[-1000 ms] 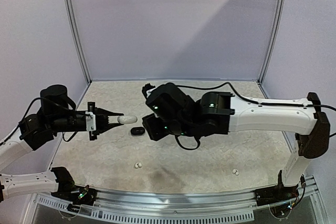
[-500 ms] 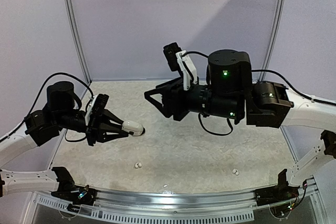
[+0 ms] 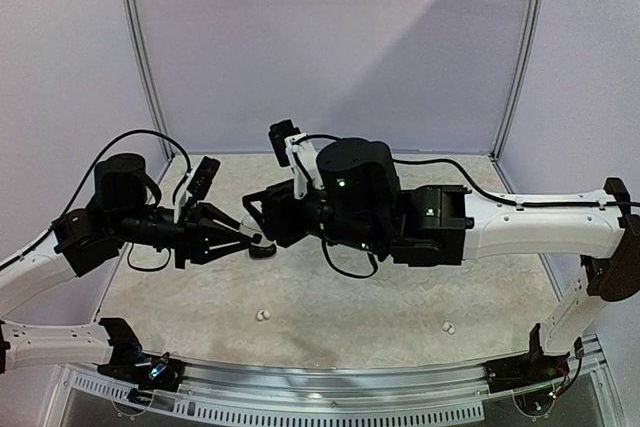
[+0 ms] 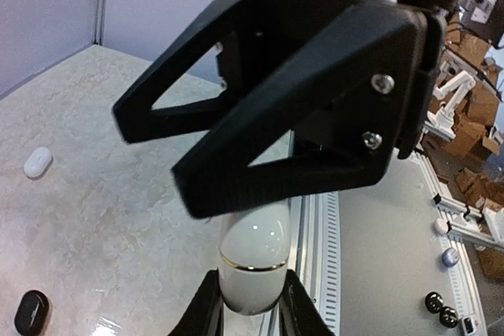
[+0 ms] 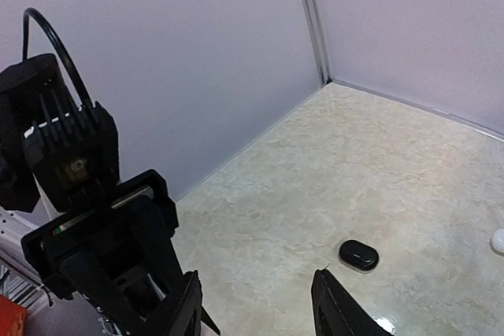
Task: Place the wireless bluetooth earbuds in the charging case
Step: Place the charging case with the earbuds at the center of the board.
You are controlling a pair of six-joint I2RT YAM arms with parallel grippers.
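The left gripper (image 4: pixel 250 308) clenched the white charging case (image 4: pixel 252 249), seemingly presenting it to the right gripper (image 4: pixel 153 155), jaws apart and empty, while white earbuds (image 3: pixel 263 315) lay on the near bench (image 3: pixel 350 307).

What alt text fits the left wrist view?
The left tool grips a closed white charging case with a gold seam. The right tool, black, jaws apart, looms close beyond it. A black case lies on the marbled table.
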